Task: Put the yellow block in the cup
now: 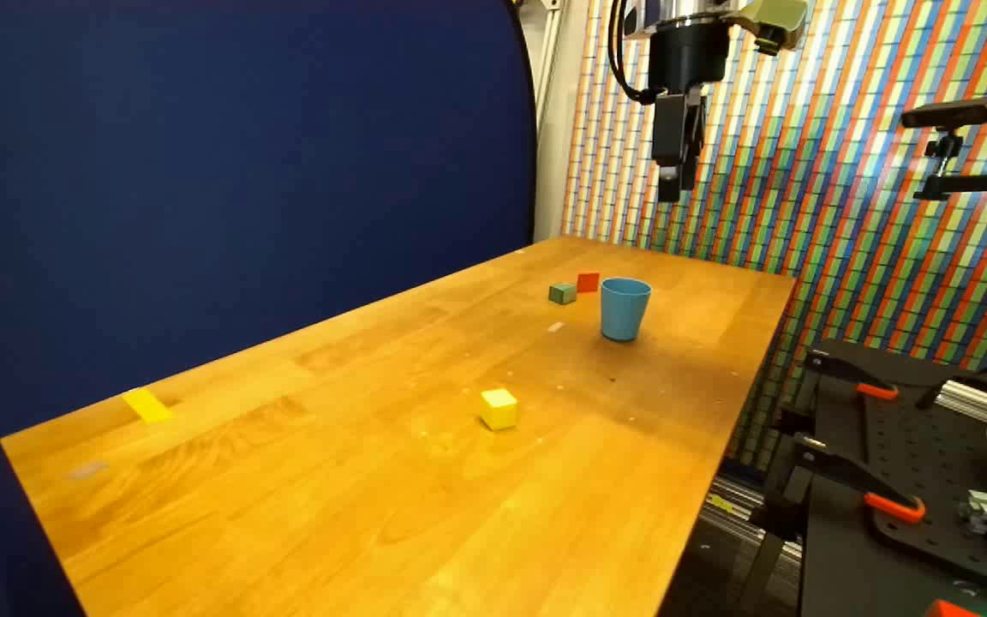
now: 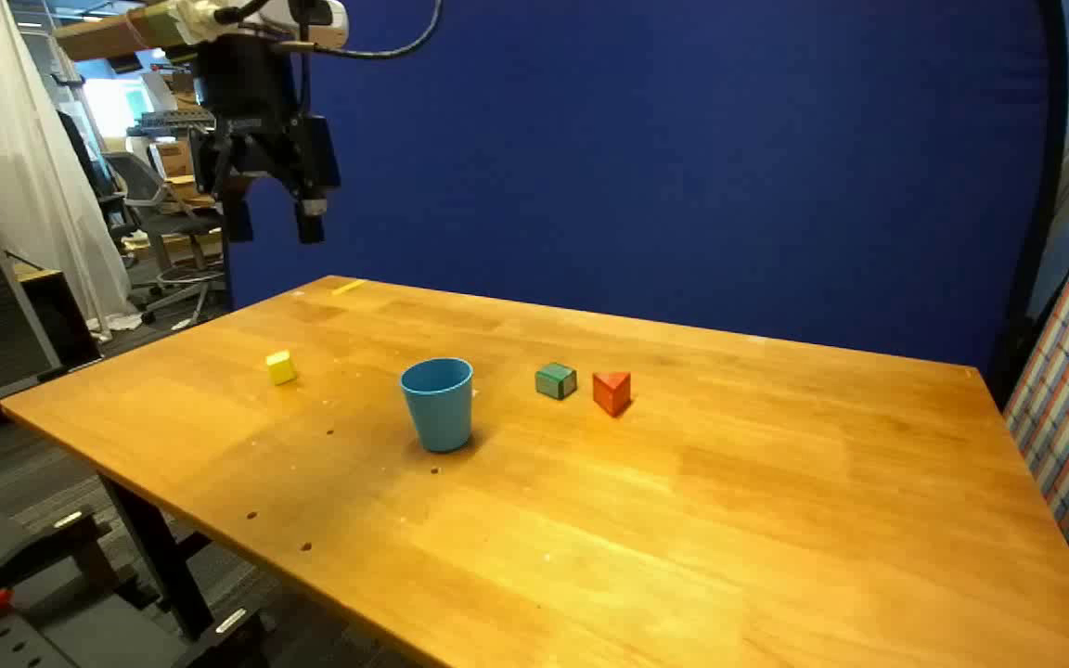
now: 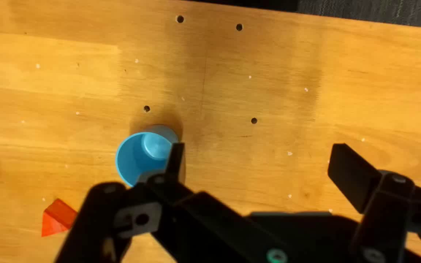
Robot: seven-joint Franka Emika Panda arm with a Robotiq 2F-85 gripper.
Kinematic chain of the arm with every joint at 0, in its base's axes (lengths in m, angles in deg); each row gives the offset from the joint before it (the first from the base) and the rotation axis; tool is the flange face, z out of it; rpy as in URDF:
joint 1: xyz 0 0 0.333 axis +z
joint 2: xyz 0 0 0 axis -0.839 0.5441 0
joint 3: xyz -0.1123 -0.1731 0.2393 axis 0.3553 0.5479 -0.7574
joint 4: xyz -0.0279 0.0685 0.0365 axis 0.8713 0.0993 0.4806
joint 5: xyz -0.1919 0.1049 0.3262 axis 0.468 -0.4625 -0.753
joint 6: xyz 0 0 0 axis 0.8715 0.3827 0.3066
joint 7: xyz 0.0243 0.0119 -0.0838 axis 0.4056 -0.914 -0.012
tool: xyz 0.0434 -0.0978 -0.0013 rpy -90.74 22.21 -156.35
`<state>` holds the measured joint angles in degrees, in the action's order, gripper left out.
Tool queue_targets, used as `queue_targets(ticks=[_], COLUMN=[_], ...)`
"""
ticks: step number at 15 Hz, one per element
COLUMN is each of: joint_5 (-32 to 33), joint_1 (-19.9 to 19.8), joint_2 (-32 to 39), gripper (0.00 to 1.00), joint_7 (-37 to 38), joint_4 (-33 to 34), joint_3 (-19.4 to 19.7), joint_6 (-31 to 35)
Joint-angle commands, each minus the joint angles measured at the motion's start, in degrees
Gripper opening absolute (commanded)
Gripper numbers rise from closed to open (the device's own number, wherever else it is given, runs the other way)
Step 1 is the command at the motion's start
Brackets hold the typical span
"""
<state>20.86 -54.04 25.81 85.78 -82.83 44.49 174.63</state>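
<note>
The yellow block (image 1: 499, 410) is a small bright cube on the wooden table. It also shows in an exterior view (image 2: 280, 367), left of the cup. It is not visible in the wrist view. The light-blue cup (image 2: 440, 408) stands upright on the table; in the wrist view (image 3: 130, 157) I look into it from above, with its lower right part behind a finger. No block shows in the visible part of its inside. My gripper (image 3: 258, 157) is open, with nothing between its fingers. It hangs high above the table, also visible in both exterior views (image 1: 675, 184) (image 2: 274, 225).
A green block (image 2: 556, 380) and a red triangular block (image 2: 611, 393) lie near the cup; the red one also shows in the wrist view (image 3: 57, 218). A flat yellow strip (image 1: 148, 405) lies by the table's edge. A blue screen (image 2: 664, 167) stands behind the table (image 2: 776, 520).
</note>
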Motion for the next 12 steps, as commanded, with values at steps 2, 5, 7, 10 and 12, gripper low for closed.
queue_targets(ticks=[2,5,7,10,12], joint_5=[-0.01,-0.01,0.56,-0.67,-1.7], joint_1=[-0.03,-0.03,0.07,2.19,3.56], joint_2=[-0.02,-0.02,2.52,13.65,19.81], gripper=[1.0,1.0,1.0,1.0,1.0], joint_7=[0.01,0.01,1.12,0.62,-1.16], joint_4=[0.52,0.82,1.62,5.16,7.29], joint_3=[-0.04,-0.05,-0.61,-2.74,-3.86], joint_6=[-0.07,-0.07,1.67,9.32,14.24])
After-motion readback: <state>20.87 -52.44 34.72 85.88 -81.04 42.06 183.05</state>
